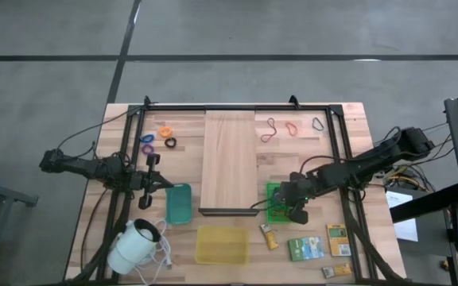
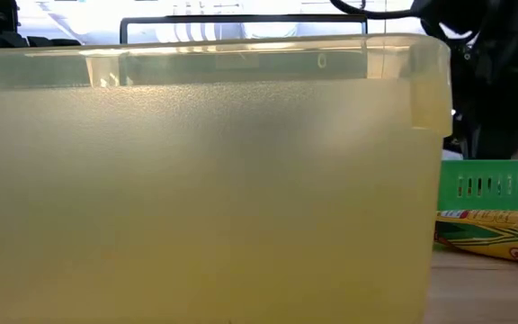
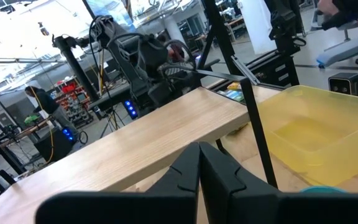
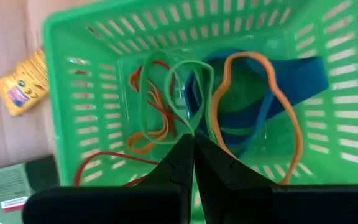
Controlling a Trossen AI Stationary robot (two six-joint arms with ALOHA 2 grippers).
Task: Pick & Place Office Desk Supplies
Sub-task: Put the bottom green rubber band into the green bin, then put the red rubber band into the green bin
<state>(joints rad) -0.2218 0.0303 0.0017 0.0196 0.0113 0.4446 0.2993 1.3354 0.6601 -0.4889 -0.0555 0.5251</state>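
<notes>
Rubber bands [image 4: 229,93] lie piled in the green basket [image 4: 79,81], which stands on the table [image 1: 348,131] just beside the near right corner of the long board [image 1: 229,163]. I count one green loop [image 4: 160,93], one wide blue one, and several orange and red ones, tangled so that I cannot count them surely. The green loop has its long axis running from the right gripper [image 4: 192,146] toward the left wall of the basket. That gripper hangs over the basket with fingers closed, pinching the near end of the green loop. Three more bands [image 1: 293,127] lie apart in a row at the far right of the table, each long axis pointing roughly toward the far edge. Four small rings [image 1: 159,139], orange, blue, purple and black, lie at the far left. Near the front right I see four packets [image 1: 305,249], and a yellow tray [image 1: 222,244] and a teal tray [image 1: 179,203] stand to the left of them. The left gripper [image 3: 199,163] waits over the left side near the teal tray, fingers pressed together with nothing between them.
</notes>
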